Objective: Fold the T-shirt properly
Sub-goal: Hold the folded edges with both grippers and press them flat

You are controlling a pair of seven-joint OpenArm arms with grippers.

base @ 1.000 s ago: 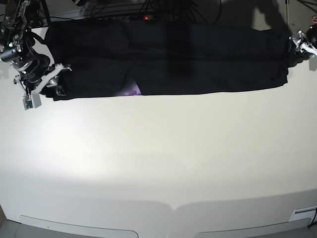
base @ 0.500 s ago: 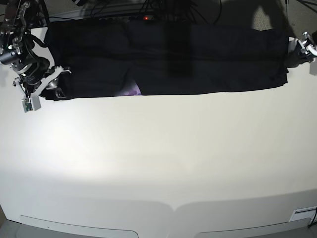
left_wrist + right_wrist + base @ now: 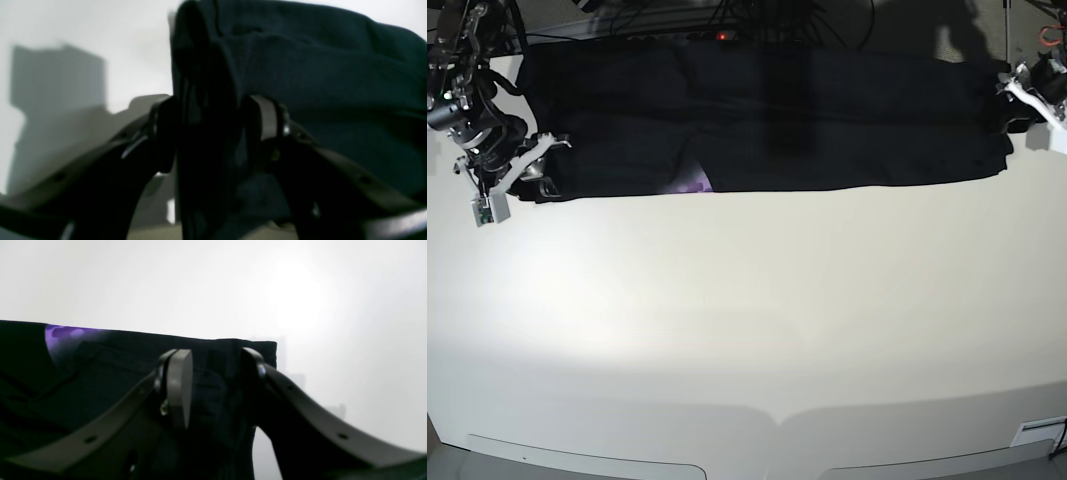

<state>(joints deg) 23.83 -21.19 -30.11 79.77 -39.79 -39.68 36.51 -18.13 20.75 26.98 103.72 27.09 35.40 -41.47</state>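
The black T-shirt lies as a long folded band across the far side of the white table. A small patch of its purple print shows at the near edge. My left gripper is at the band's right end, part open over a bunched fold of the T-shirt, with cloth filling the space between its fingers. My right gripper is at the band's left end. In the right wrist view this gripper is part open over the corner of the T-shirt, with the purple print further along.
Dark cables and a small red light sit behind the shirt at the table's back edge. Two pale panels line the front edge, and a small white tag lies at the front right corner.
The left arm shifted and turned a little at the shirt's right end. The right arm stayed almost still at its corner.
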